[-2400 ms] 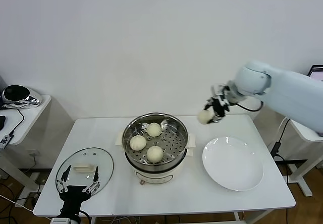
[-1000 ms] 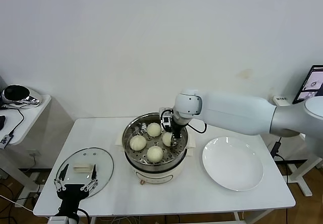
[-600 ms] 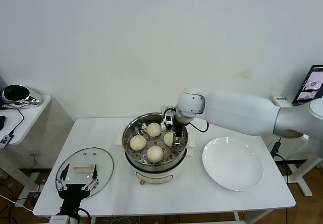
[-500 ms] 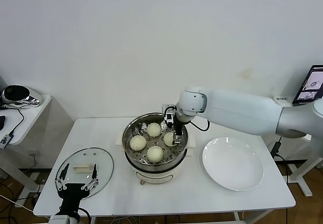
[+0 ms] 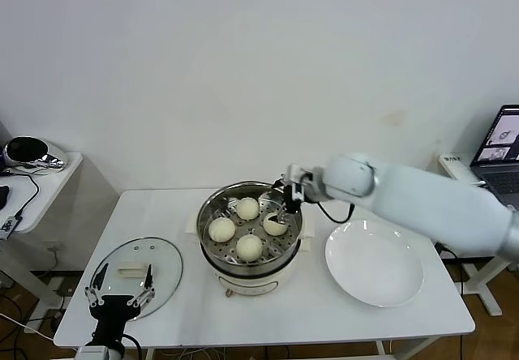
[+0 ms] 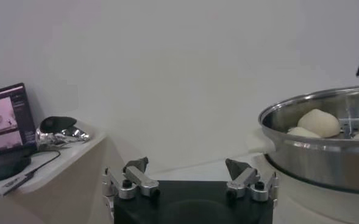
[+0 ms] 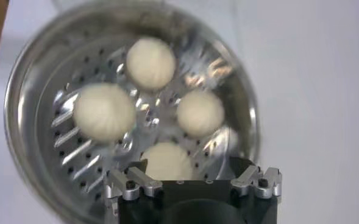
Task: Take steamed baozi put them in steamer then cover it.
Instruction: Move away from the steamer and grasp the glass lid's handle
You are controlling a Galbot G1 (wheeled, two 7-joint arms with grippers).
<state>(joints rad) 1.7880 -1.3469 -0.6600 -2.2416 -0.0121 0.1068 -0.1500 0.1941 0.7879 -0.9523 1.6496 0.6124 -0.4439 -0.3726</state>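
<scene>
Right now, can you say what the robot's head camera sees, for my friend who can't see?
Four buns sit in a shiny steamer on a white table. The right gripper hangs open over its back rim; the left gripper waits open by the glass lid.

A bare test lab rather than a kitchen: a plain white bench (image 5: pixel 324 311) against an empty white wall (image 5: pixel 243 68), side tables, loose cables (image 5: pixel 20 295) on the floor, and a laptop (image 5: pixel 501 137) showing camera feeds.

Smooth white right arm (image 5: pixel 422 194), black cable, black pincer (image 5: pixel 287 198) fingers.
</scene>
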